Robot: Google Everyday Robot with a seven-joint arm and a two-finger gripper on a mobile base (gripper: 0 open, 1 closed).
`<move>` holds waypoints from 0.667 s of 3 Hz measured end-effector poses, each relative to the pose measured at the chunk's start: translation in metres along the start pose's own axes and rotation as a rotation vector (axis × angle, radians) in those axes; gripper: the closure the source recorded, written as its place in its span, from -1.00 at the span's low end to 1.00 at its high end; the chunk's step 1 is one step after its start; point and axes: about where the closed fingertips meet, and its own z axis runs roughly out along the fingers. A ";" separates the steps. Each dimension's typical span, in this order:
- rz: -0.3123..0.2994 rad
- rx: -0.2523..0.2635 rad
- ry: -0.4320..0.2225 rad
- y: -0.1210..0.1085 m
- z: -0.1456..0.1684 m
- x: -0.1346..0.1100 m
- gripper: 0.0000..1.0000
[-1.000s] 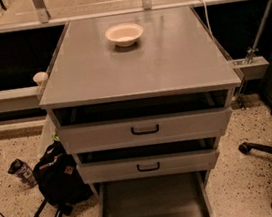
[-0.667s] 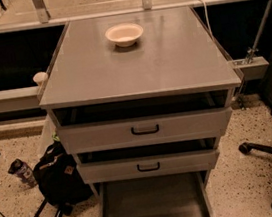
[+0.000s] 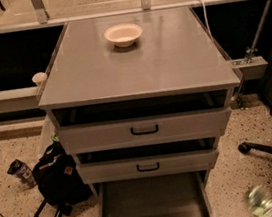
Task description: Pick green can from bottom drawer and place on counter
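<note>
The bottom drawer (image 3: 152, 204) is pulled out below the two upper drawer fronts, and the part of its grey floor that shows is bare. The green can is hidden or out of view; the drawer's back lies under the middle drawer. The counter (image 3: 140, 64) is the cabinet's flat grey top. A blurred pale greenish shape at the lower right, over the floor to the right of the bottom drawer, looks like my gripper (image 3: 261, 203). It is clear of the drawer.
A white bowl (image 3: 123, 34) sits at the back of the counter. The top drawer (image 3: 144, 129) and middle drawer (image 3: 148, 166) stand slightly open. A black bag (image 3: 60, 176) and a dark cup-like can (image 3: 21, 172) lie on the floor at left. Chair legs (image 3: 263, 150) are at right.
The blurred pale shape has come into view at the lower right. The cabinet, drawers and bowl have not moved.
</note>
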 end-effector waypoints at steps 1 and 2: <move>-0.042 -0.066 -0.163 0.033 0.057 -0.093 0.04; -0.052 -0.078 -0.198 0.037 0.066 -0.113 0.21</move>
